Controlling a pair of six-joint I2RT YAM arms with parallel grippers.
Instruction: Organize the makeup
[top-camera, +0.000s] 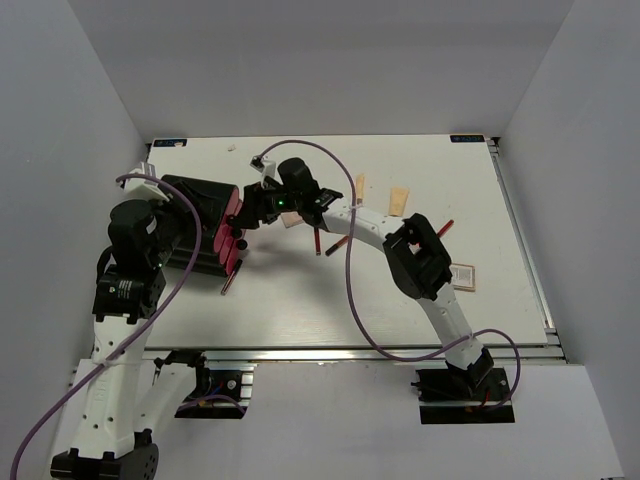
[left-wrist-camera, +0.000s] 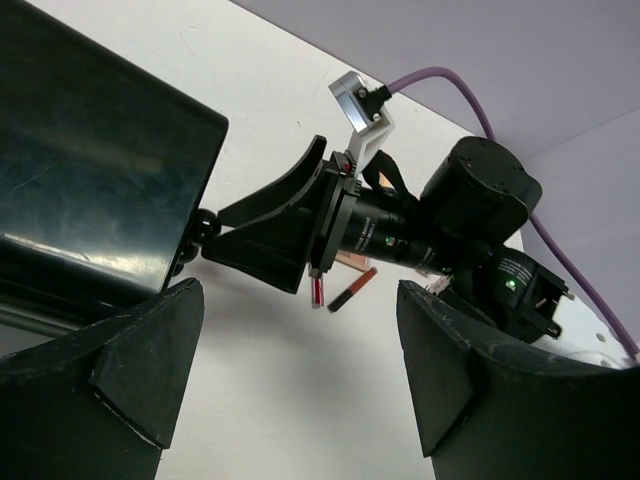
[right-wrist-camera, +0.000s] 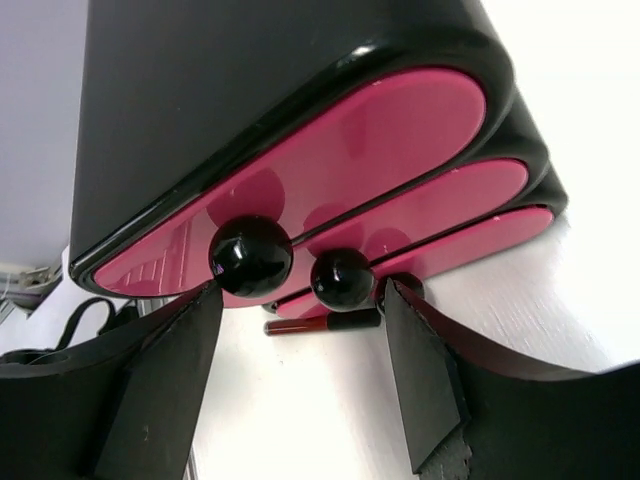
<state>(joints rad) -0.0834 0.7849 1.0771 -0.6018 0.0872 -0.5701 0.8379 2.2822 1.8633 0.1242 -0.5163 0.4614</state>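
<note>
Stick (right-wrist-camera: 322, 323) beside box (right-wrist-camera: 250, 80) (right claw (right-wrist-camera: 300, 297) spread).

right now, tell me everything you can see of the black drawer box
The black drawer box is glossy and plastic-looking, with three stacked pink drawer fronts carrying round black knobs. It stands on the table's left side, fronts facing right. The open right gripper straddles two knobs; a red-and-black stick lies at its base.

I see flat white bench (top-camera: 400, 300) w/ glossy black box w/ pink drawer fronts (top-camera: 205, 195) at left, slim red-and-black stick (top-camera: 228, 281) beside it, short beige tube (top-camera: 360, 186) nr far side, second beige tube (top-camera: 399, 200) just beside it, small square tan palette (top-camera: 463, 276) at right.
</note>
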